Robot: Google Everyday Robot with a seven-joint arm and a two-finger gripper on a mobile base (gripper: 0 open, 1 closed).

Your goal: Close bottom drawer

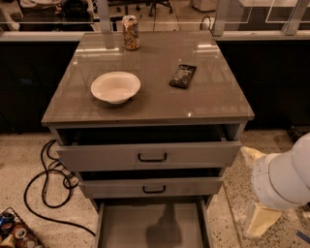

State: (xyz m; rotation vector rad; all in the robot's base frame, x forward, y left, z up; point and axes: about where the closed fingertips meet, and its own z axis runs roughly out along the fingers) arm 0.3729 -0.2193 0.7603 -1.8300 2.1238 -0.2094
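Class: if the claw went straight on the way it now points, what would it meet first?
Probably the speckled floor, right of the bottom drawer; the claw points down there, depth unclear.

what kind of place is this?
Probably an office or lab test area: grey metal drawer cabinet, loose black cables on a speckled floor, chair bases beyond a glass partition. The gripper sits low at the view's right, beside the open bottom drawer.

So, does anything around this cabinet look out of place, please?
The bottom drawer is pulled far out; the top drawer and middle drawer are ajar too. A black cable sprawls on the floor at left. The gripper is low at right, beside the cabinet.
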